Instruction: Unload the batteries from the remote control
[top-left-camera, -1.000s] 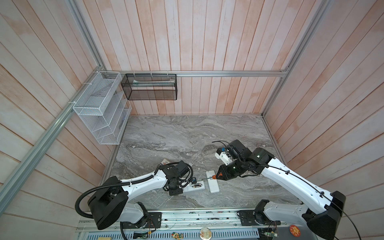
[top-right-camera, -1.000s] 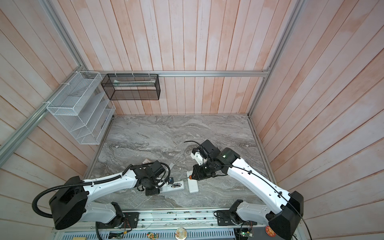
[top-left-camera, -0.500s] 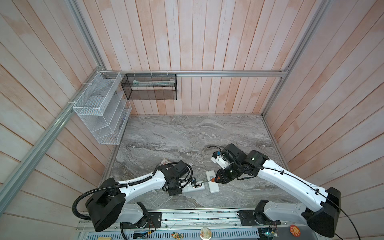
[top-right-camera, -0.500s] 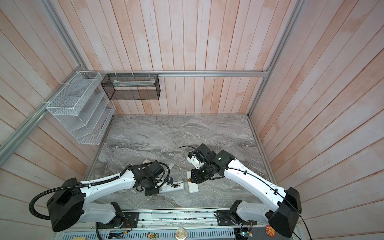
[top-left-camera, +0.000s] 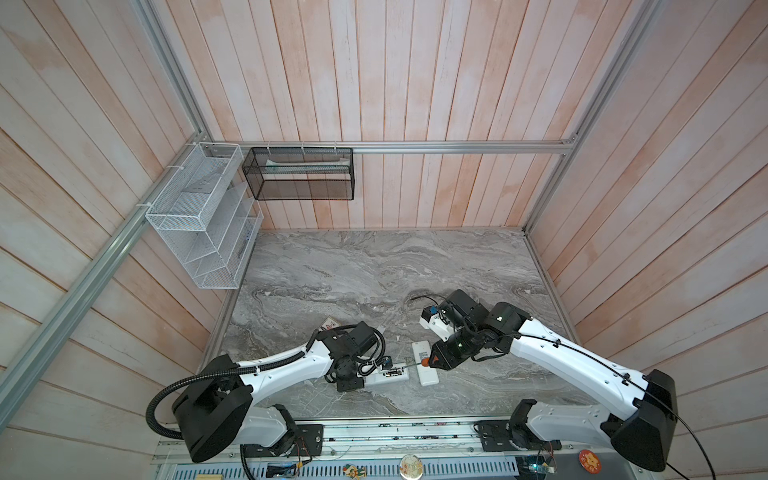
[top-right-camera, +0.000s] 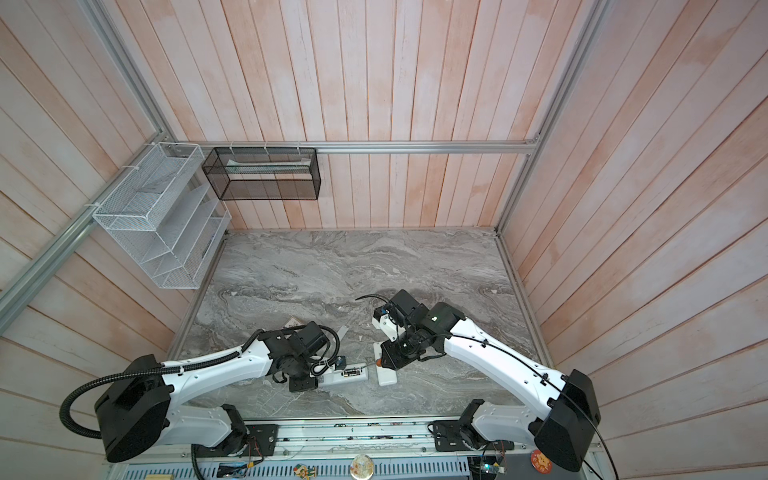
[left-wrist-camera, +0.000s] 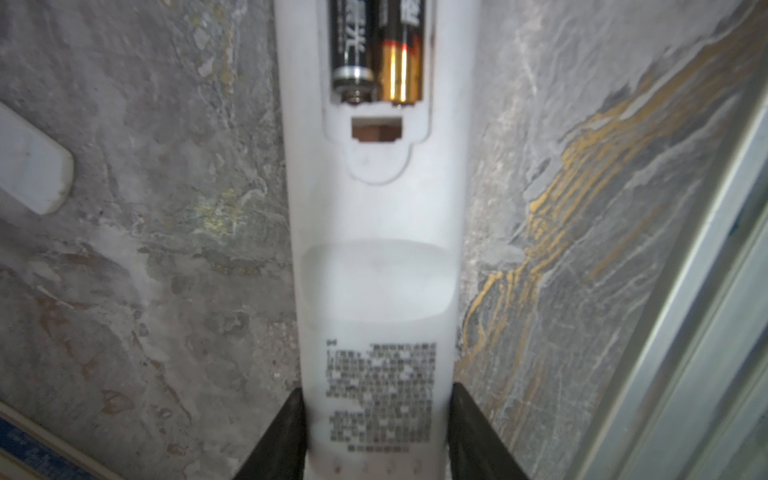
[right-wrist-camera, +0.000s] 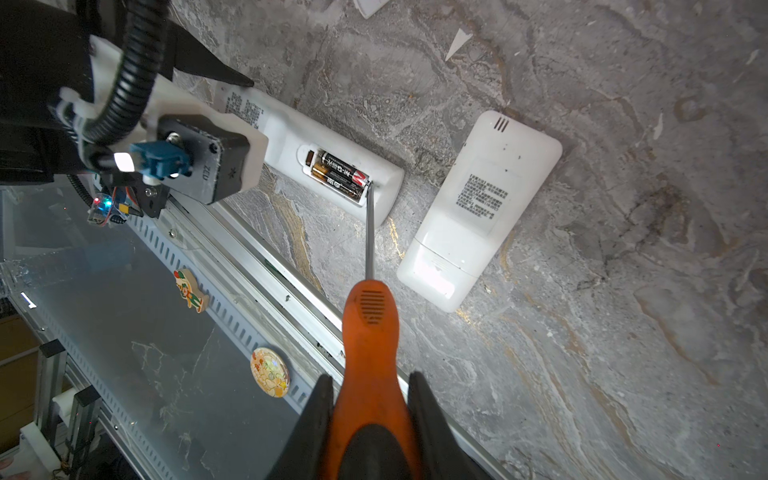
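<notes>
Black batteries (right-wrist-camera: 338, 176) with Chinese lettering

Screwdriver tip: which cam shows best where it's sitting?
Right wrist view: the screwdriver tip shows sharply, at the end of the batteries in the open remote. In both top views the screwdriver is a tiny sliver. Left wrist view shows the batteries but not the tip.
</notes>
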